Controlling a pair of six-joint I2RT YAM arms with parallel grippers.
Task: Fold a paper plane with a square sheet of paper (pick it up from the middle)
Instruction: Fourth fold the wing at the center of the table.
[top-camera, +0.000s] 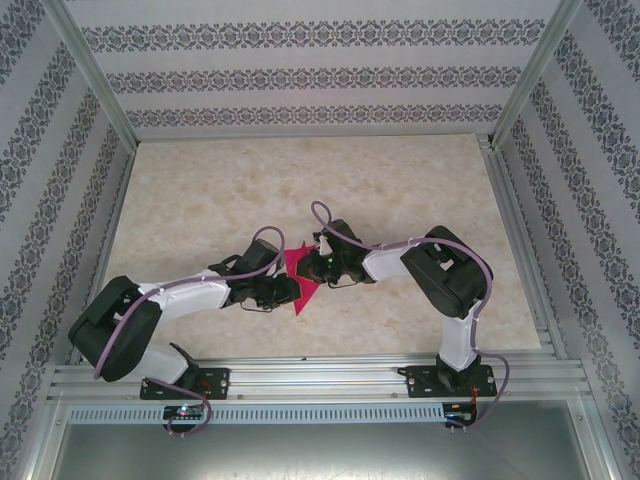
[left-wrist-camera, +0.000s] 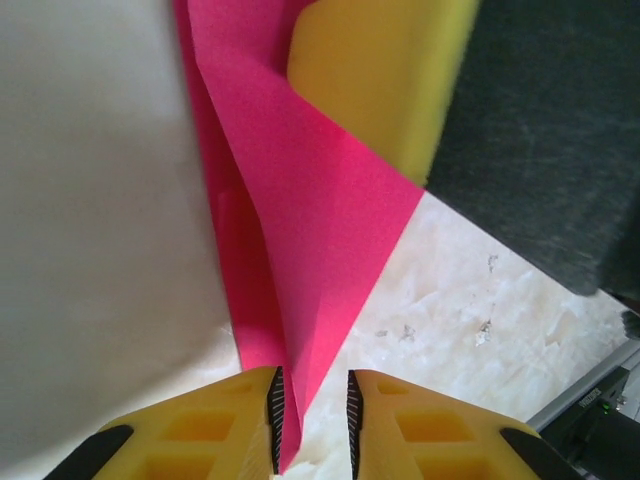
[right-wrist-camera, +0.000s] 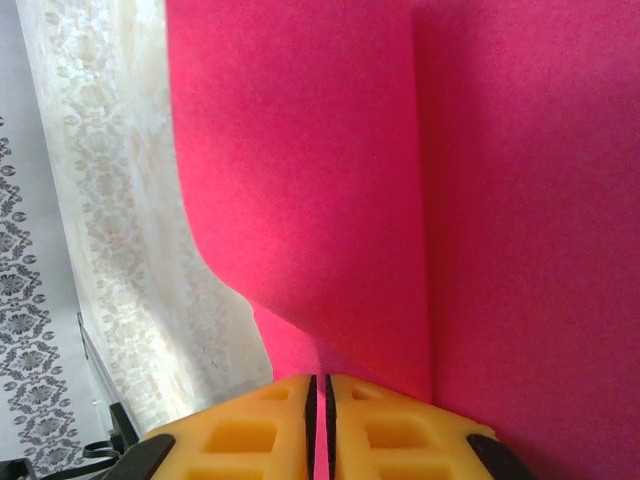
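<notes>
The square sheet of paper (top-camera: 300, 272) is magenta and hangs between the two grippers above the table, folded into a pointed shape with a crease. My right gripper (right-wrist-camera: 320, 420) is part open at the sheet's edge (right-wrist-camera: 400, 180). The narrow tip of the sheet (left-wrist-camera: 300, 230) runs down between the jaws of my left gripper (left-wrist-camera: 312, 420). It lies against the left pad, and a clear gap separates it from the right pad. In the top view the left gripper (top-camera: 290, 292) and the right gripper (top-camera: 312, 265) meet at the paper. A finished paper plane is out of view.
The marble-patterned table (top-camera: 300, 180) stretches behind and to both sides of the arms. Metal rails (top-camera: 320, 375) run along the near edge, and patterned walls enclose the workspace. The right gripper's yellow finger (left-wrist-camera: 380, 70) sits close above the paper in the left wrist view.
</notes>
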